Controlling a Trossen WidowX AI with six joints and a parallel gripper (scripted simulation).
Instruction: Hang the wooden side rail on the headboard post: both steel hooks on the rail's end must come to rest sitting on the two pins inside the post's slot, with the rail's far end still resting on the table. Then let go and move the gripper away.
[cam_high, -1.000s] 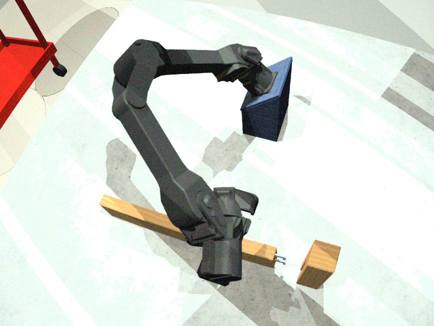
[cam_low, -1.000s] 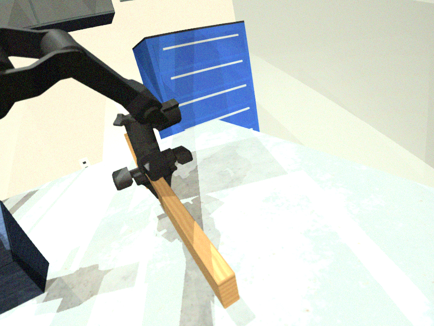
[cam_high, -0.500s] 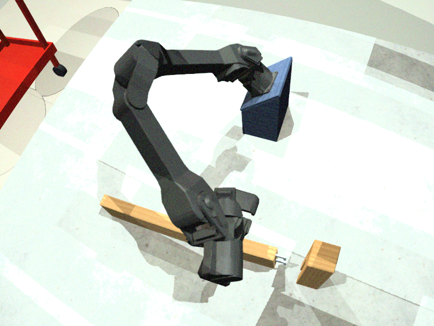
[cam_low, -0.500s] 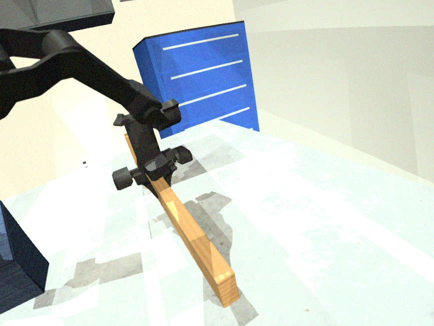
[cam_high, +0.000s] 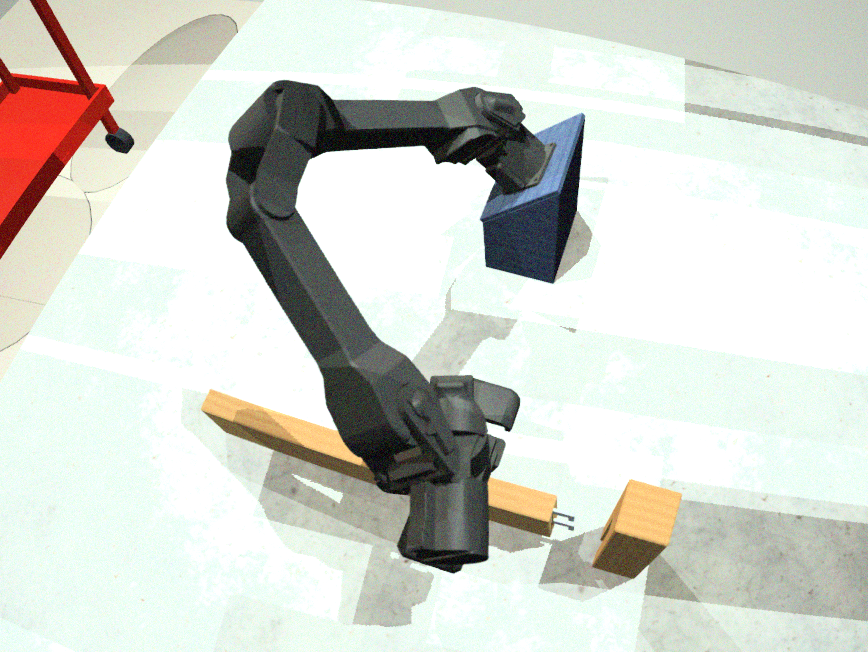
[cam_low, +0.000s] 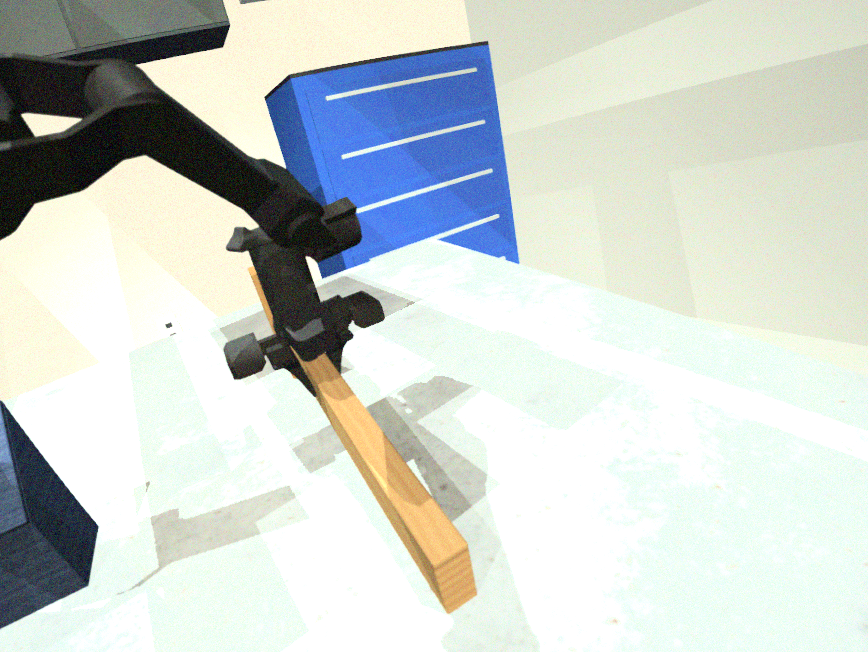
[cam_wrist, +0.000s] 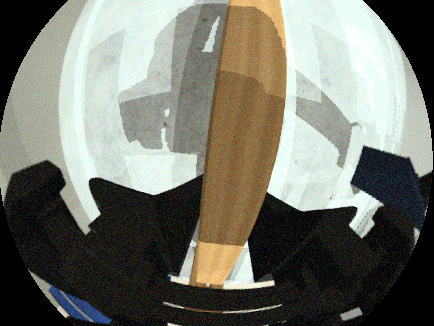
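The long wooden side rail runs under my gripper, which is shut on it between its middle and its hook end. The two steel hooks stick out of the rail's right end in the top view, a short gap left of the headboard post and apart from it. The post stands upright; its slot shows only as a dark slit, and the pins are hidden. The rail's far end is low over the table; I cannot tell if it touches.
The arm's base sits on a dark blue block, well behind the rail and post. A red cart stands beyond the table edge at left in the top view. A blue drawer cabinet stands behind the table.
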